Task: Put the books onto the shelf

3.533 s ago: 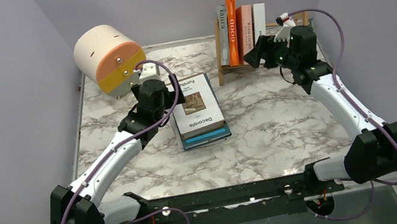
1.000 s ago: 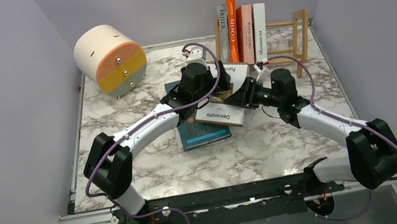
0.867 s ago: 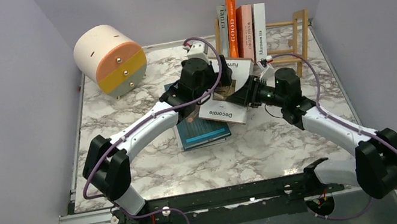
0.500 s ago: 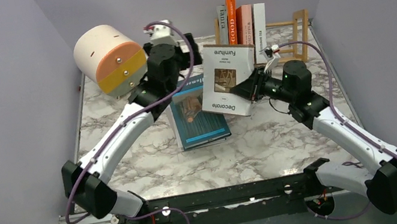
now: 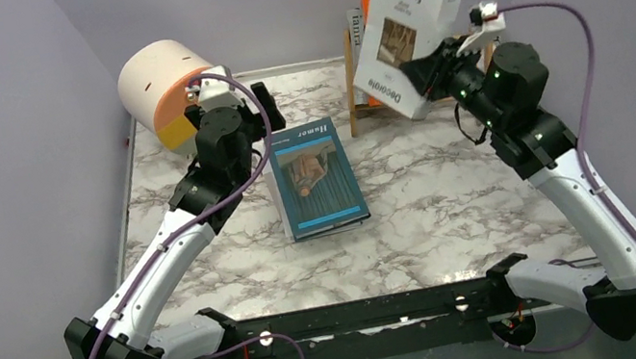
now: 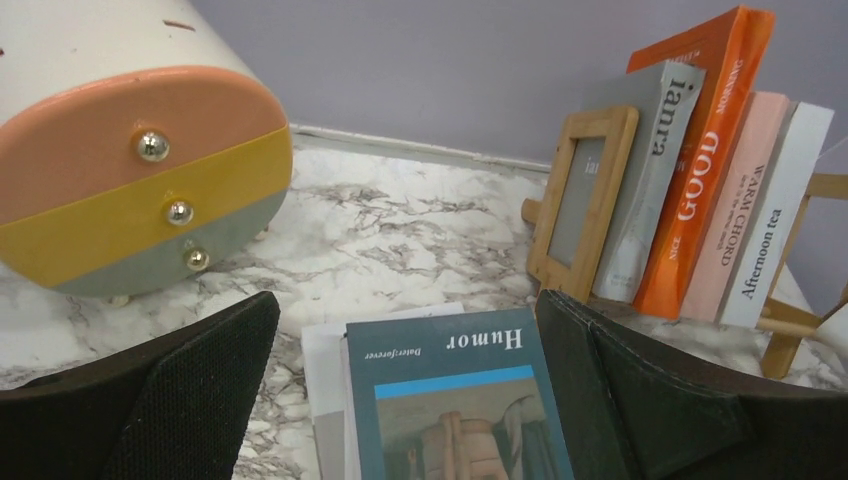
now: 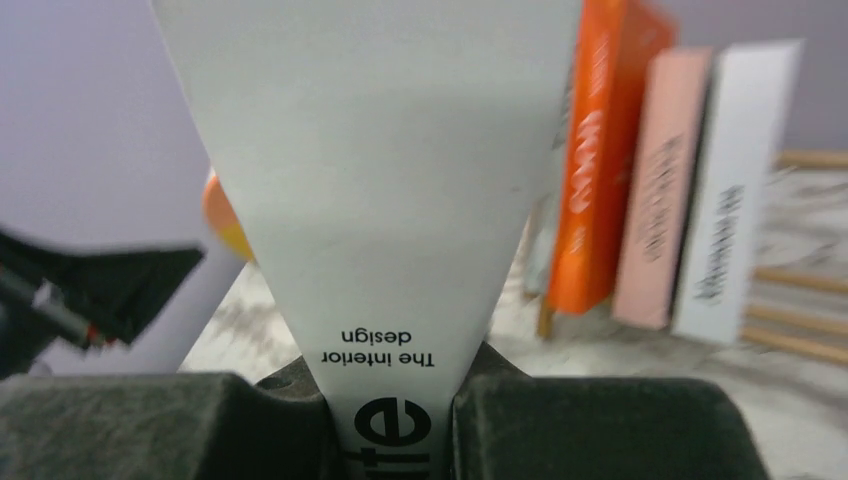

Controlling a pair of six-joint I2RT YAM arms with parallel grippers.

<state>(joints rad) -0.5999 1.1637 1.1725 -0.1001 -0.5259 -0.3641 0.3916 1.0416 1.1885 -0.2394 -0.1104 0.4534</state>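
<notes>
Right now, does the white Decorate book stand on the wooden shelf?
No, the right gripper holds the white Decorate book tilted in the air, not resting on the wooden shelf.

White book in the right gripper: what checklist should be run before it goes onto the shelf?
1. Right gripper shut on white book: ok.
2. Book upright for slotting: not ok, tilted.
3. Free shelf rails right of the Afternoon tea book: ok.
4. Left gripper open, away from the shelf: ok.
5. Clearance above the standing books: cannot tell.
</notes>
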